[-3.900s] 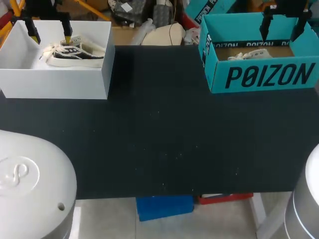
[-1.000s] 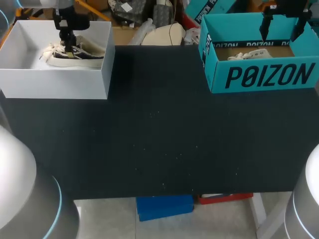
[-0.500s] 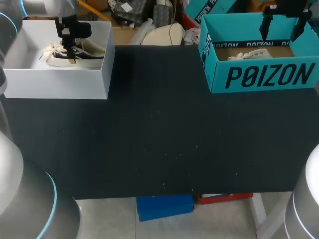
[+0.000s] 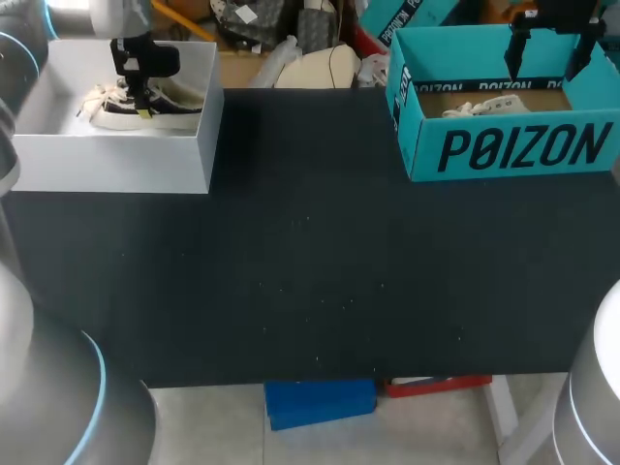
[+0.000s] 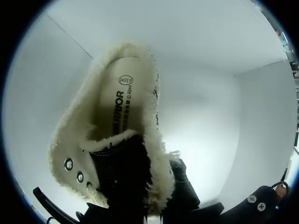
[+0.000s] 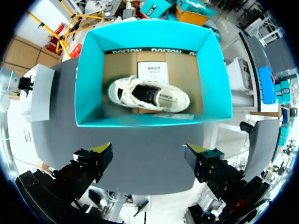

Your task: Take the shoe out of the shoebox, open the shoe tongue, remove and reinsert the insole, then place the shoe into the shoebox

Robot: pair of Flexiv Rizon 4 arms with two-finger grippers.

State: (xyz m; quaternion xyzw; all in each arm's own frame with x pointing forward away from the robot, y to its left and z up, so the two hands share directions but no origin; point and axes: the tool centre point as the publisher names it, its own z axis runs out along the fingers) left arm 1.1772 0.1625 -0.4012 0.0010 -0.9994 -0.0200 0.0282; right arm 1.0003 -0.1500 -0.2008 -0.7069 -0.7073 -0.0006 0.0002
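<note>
- My left end effector (image 4: 141, 108): at fleece-lined shoe (image 4: 179, 111) in white shoebox (image 4: 116, 160), upper left; grip cannot be determined.
- My right end effector (image 4: 547, 63): spread wide, holding nothing, above teal shoebox (image 4: 504, 150), upper right.

A dark surface (image 4: 310, 271), flecked with small pale specks, spans the view. At its far right corner stands an open teal box (image 4: 504, 145) with large black lettering on its front wall. Inside, on the brown cardboard floor, a white shoe (image 6: 148, 94) stands on its sole, just beside a printed paper sheet (image 6: 152, 70).
</note>
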